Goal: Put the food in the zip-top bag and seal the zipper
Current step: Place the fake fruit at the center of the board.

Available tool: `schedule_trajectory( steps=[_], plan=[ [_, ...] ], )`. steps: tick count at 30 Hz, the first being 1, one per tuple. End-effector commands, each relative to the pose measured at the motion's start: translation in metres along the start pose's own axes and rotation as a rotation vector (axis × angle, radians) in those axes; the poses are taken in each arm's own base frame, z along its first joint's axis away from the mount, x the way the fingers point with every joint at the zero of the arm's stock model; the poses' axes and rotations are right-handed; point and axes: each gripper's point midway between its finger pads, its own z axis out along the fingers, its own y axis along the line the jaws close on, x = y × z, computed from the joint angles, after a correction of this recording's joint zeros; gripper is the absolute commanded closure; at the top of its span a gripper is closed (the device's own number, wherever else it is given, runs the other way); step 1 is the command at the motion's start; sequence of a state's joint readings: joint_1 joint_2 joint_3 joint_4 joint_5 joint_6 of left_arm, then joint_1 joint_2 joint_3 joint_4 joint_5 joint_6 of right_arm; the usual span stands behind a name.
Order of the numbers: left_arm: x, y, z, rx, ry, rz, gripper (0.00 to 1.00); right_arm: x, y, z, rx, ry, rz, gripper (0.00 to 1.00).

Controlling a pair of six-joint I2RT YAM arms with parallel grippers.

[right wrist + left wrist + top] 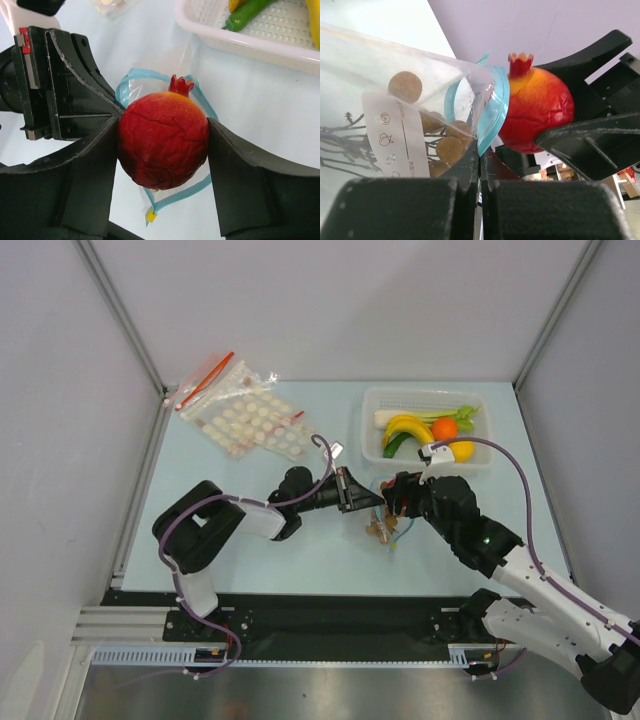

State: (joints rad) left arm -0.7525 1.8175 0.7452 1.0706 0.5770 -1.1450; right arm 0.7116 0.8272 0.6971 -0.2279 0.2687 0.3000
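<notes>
While in claw (164,125), fruit (160,150) at bag (380,65)

A clear zip-top bag (380,60) is open, and its blue zipper (496,112) curls around the mouth. Inside are round brown fruits (405,86) on thin dark stems, next to a white label (395,140). At the bottom, the left gripper (480,175) has its black jaws pinched on the bag's edge. The right gripper (540,107) holds a red fruit (535,95) with a little crown, right at the bag's mouth.

Legible markings: one item.
White write-on panel (395,135) on zip-top bag (375,70), left of frame: "Date:" plus small icons; remaining characters unreadable.
</notes>
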Motion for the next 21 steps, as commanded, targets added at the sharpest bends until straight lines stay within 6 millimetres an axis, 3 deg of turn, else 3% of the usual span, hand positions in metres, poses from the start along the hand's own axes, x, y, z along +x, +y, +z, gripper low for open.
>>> schedule_trajectory(
  steps=[1, 4, 10, 13, 14, 16, 21],
  plan=[
    [-0.014, -0.037, -0.006, 0.101, -0.025, 0.064, 1.00, -0.008, 0.009, -0.002, -0.041, -0.035, 0.026, 0.83],
    [-0.015, -0.034, -0.008, 0.076, -0.018, 0.067, 1.00, -0.004, 0.018, 0.002, -0.094, -0.037, 0.035, 0.82],
    [-0.017, -0.044, -0.012, 0.104, -0.003, 0.068, 1.00, 0.004, 0.014, 0.013, -0.149, -0.024, 0.111, 0.82],
    [-0.016, -0.047, -0.013, 0.106, 0.008, 0.073, 1.00, -0.006, 0.023, 0.005, -0.248, -0.073, 0.166, 0.82],
    [-0.015, -0.047, -0.013, 0.108, 0.013, 0.075, 1.00, -0.005, 0.015, 0.005, -0.247, -0.081, 0.181, 0.81],
    [-0.015, -0.048, -0.013, 0.109, 0.023, 0.074, 1.00, -0.008, 0.027, 0.000, -0.346, -0.087, 0.197, 0.81],
    [-0.016, -0.049, -0.013, 0.105, 0.046, 0.085, 1.00, -0.008, 0.030, -0.001, -0.393, -0.090, 0.204, 0.78]
  ],
)
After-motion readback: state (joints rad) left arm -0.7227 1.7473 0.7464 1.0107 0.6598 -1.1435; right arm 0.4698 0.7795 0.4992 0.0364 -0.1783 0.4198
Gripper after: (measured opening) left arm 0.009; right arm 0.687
